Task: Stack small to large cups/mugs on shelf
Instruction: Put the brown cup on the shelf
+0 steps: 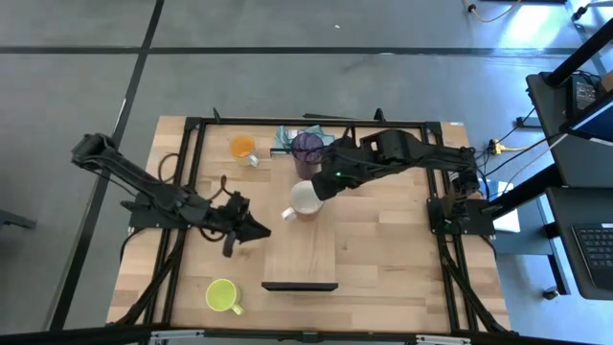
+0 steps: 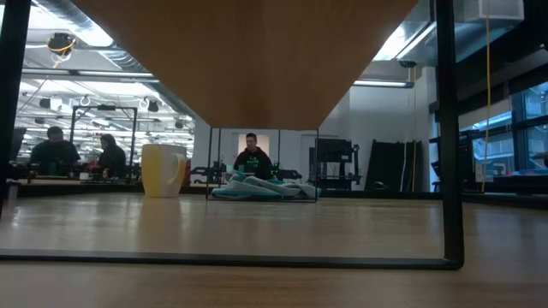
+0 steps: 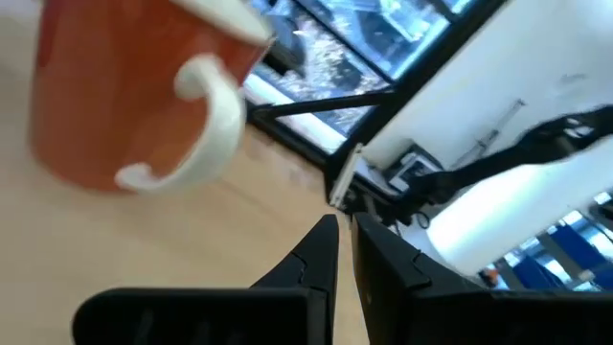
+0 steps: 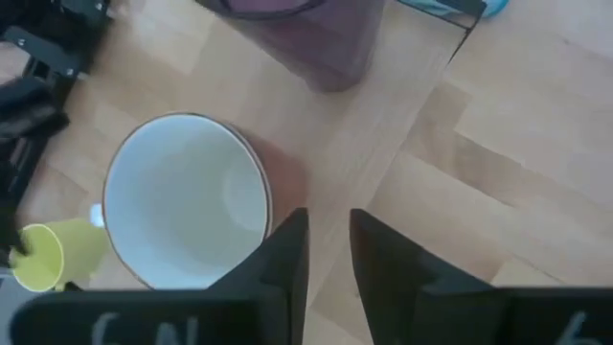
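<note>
The white-inside, red-outside mug [image 1: 305, 199] [image 4: 187, 201] stands upright on the far part of the shelf [image 1: 300, 251]. My right gripper [image 1: 320, 184] [image 4: 329, 240] hovers above it, open, with its fingers over bare wood beside the rim. The purple tumbler [image 1: 307, 149] and the orange mug [image 1: 243, 147] stand near the far edge. Close to the near edge, left of the shelf, sits the yellow-green mug [image 1: 222, 295]. My left gripper [image 1: 257, 228] [image 3: 345, 240] is left of the shelf, shut and empty, pointing toward the red mug [image 3: 134, 96].
A teal thing [image 1: 287, 137] lies at the far edge beside the tumbler. Black frame rails [image 1: 196, 192] run along both table sides. In the low view a pale mug [image 2: 163, 169] stands left of the shelf's far legs. Bare tabletop [image 1: 393, 259] lies right of the shelf.
</note>
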Tool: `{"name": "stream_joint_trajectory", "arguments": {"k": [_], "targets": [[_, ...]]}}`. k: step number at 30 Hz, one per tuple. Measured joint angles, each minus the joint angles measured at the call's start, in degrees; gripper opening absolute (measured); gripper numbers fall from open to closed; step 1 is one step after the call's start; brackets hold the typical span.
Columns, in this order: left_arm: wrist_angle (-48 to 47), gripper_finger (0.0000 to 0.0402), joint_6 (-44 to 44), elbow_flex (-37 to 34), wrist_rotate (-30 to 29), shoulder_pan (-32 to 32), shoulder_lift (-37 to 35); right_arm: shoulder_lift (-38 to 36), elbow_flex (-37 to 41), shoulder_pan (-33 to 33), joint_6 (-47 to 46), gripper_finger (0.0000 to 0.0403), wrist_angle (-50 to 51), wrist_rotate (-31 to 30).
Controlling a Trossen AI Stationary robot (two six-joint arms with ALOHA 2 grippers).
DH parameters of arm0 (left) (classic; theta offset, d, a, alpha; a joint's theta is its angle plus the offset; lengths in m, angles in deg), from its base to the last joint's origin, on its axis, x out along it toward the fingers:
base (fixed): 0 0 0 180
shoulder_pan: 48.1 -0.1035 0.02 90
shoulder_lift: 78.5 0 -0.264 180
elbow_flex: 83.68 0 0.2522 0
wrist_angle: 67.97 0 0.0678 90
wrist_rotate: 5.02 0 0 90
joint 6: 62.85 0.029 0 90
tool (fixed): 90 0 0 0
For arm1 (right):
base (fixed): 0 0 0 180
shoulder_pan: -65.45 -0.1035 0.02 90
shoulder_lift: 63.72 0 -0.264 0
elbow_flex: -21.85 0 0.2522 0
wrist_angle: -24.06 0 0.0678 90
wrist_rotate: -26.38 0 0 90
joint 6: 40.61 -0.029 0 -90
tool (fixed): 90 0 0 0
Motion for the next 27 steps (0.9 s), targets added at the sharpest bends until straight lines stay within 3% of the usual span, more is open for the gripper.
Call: {"name": "stream_joint_trajectory", "arguments": {"k": [11, 27], "targets": [[9.37, 0.0030, -3.02, 0.00, -5.42, -0.45, 7.51, 0.01, -0.03, -0.21, 1.75, 0.0064, -0.01, 0.00], [9.69, 0.0030, -3.19, 2.87, -3.76, -5.79, 14.35, 0.03, -0.03, -0.56, 2.80, 0.0064, -0.10, 0.13]]}}
